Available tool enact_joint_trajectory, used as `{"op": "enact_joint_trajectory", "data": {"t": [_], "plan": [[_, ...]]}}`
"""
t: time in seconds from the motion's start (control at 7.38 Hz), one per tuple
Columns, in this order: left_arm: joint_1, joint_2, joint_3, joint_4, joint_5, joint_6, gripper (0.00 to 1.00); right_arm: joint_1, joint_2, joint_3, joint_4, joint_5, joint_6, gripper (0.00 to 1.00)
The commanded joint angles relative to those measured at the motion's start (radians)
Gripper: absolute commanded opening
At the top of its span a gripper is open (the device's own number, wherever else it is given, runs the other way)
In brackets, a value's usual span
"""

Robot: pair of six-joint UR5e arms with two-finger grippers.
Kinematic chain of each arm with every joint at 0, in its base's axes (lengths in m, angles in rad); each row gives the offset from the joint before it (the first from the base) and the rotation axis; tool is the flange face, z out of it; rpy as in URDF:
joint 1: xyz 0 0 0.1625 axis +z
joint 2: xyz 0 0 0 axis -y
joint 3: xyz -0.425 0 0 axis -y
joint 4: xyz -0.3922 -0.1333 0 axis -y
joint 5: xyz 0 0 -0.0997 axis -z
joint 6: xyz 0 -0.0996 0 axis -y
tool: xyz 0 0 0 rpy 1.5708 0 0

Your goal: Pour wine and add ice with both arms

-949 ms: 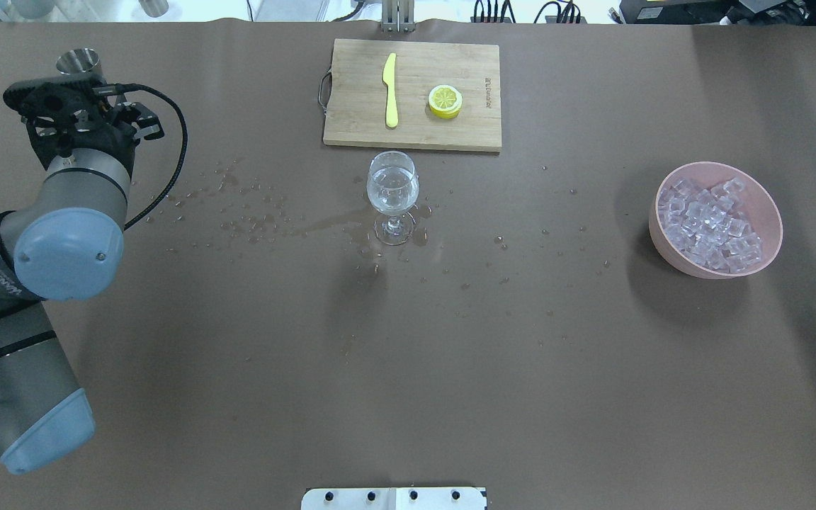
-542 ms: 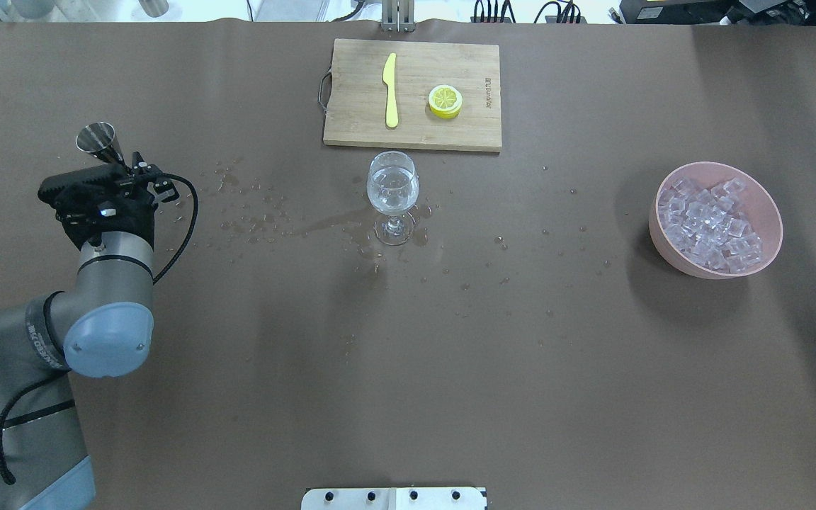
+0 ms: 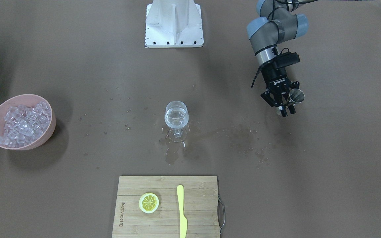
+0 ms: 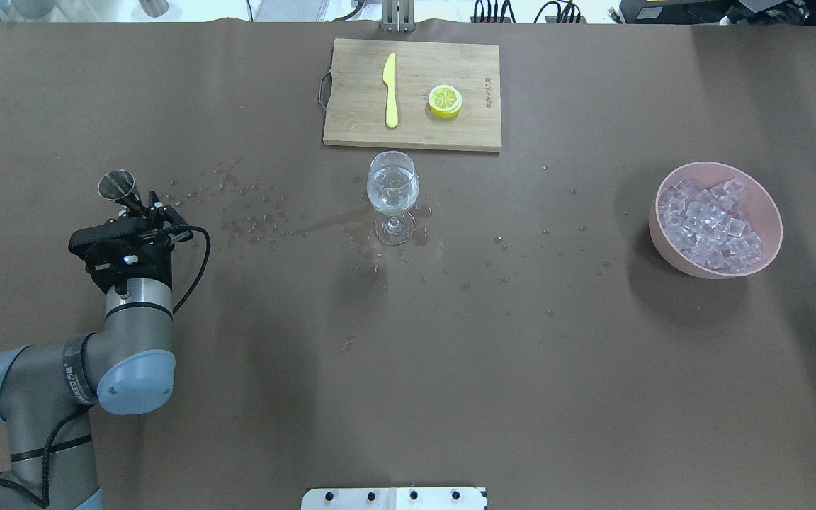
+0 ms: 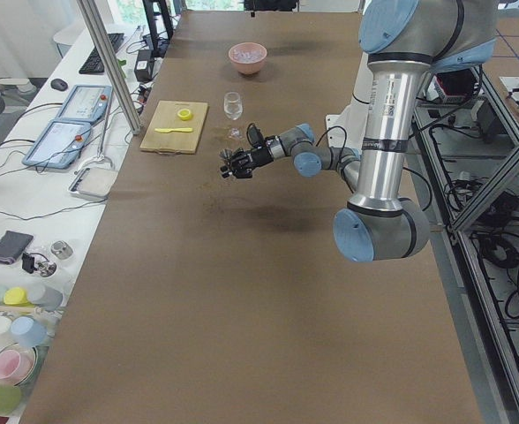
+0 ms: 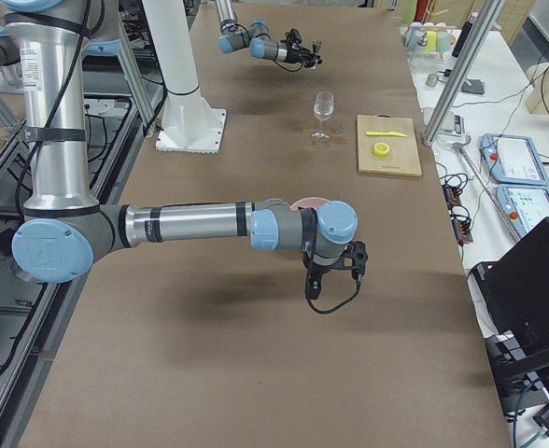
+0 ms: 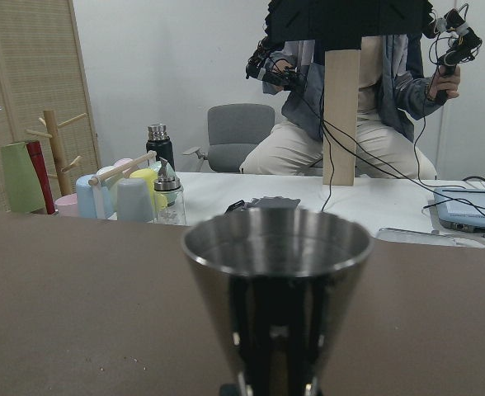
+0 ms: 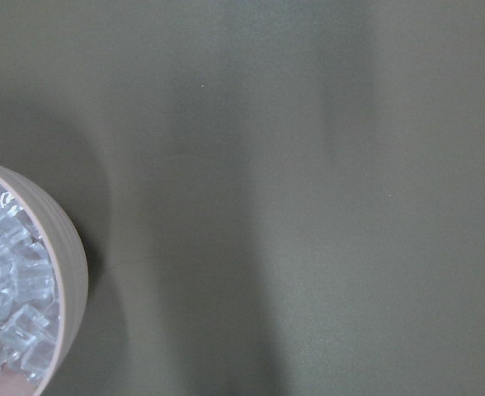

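1. Your left hand (image 4: 147,212) is closed on the steel cup (image 4: 117,186), gripping its narrow waist. On the overhead view the cup's mouth tips toward 11 o'clock. I judge the waist grip lets the wrist roll the cup for a pour.
2. Cup and hand hang at 9 o'clock of the glass (image 4: 392,190), well apart from it. Parked out there, they probably leave the middle free for the other arm.
3. The wine (image 4: 393,200) sits clear in the glass, filling part of it. Droplets and a wet streak (image 4: 323,225) mark the worktop (image 4: 408,397) between cup and glass. I'd call the pour done, and a messy one. Whether anything is left in the cup, I cannot tell.
4. The ice (image 4: 709,227) is heaped in the pink bowl (image 4: 766,195) at 3 o'clock of the glass, well apart. I see no cubes in the glass.
5. Your right hand (image 6: 335,266) shows only from the side, above the worktop near the bowl. I cannot tell whether it is wide or narrow. Its wrist camera has the bowl's rim at 8 o'clock, so the hand is beside the heap, not over it.
6. Ice looks like the next step. The cubes are small and likely slick, so expect slips. The glass stands on a thin stem on wet worktop, and a knock could tip it.
7. The board (image 4: 450,134) at 12 o'clock of the glass carries a knife (image 4: 390,88) and a lemon (image 4: 445,100), out of the way.
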Motion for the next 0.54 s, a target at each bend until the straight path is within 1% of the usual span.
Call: {"op": "enact_joint_trajectory", "data": {"t": [0.0,0.27,0.41], "plan": [[0.023,-0.009,0.051,0.006,0.023,-0.035,0.0,-0.003,0.0,-0.002,0.0,0.0,0.001,1.0],[0.056,-0.015,0.07,0.007,0.025,-0.038,0.0,-0.006,0.0,-0.005,0.0,0.0,0.001,1.0],[0.067,-0.036,0.075,0.007,0.025,-0.039,0.0,-0.006,0.0,-0.005,0.0,0.0,0.001,1.0]]}}
